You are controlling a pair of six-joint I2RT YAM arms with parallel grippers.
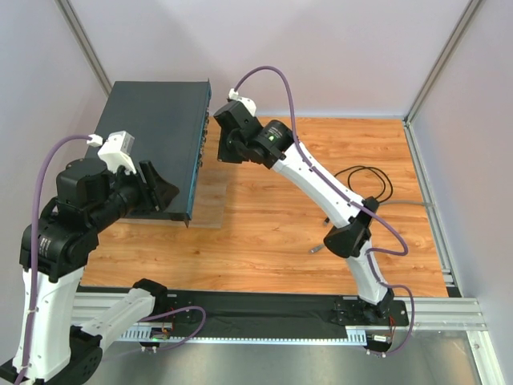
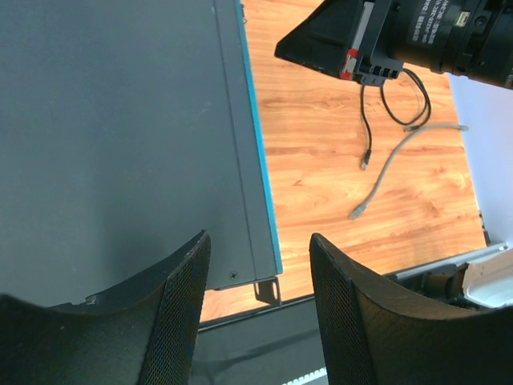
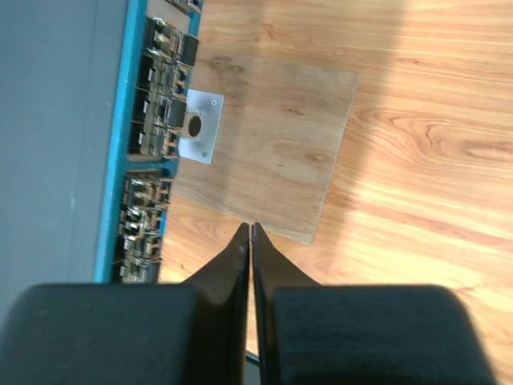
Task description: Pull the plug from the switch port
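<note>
Dark grey-teal metal switch [image 1: 152, 136] lies at the far left of the wooden table [image 1: 321, 233], its sockets [image 3: 152, 120] facing right. My left gripper [image 2: 258, 241] hovers over its near corner, fingers partly open. My right gripper [image 3: 251, 233] sits beside the sockets, fingers pressed together, empty. The white print [image 2: 437, 24] on my right arm is too small to read.

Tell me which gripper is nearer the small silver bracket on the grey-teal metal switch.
Right. Right gripper sits close to the bracket; left gripper hovers over the switch's near corner.
</note>
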